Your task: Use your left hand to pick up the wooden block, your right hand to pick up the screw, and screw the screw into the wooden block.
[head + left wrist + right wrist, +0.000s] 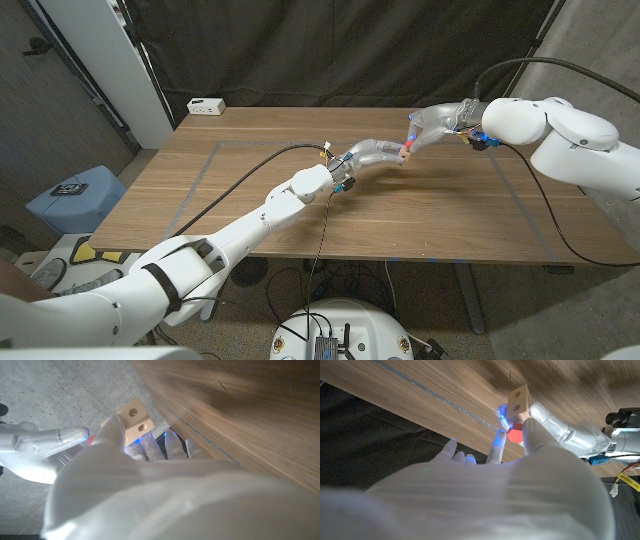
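Observation:
Above the middle of the table both hands meet. My left hand point(372, 156) grips a small pale wooden block point(404, 153) between its fingertips; the block point(135, 419) shows a face with two holes. My right hand point(436, 125) pinches a screw with a red head point(411, 141) and holds it right against the block. In the right wrist view the red screw head point(516, 434) sits just under the block point(519, 399), touching it. My left hand's fingers point(561, 430) clasp the block from the side. Whether the screw's shaft is in a hole is hidden.
The wooden table point(250, 190) carries grey tape lines point(198, 178). A white power strip point(206, 105) lies at its far left corner. Black cables point(545, 215) hang from both arms. A blue stool point(75, 198) stands beside the table on the left.

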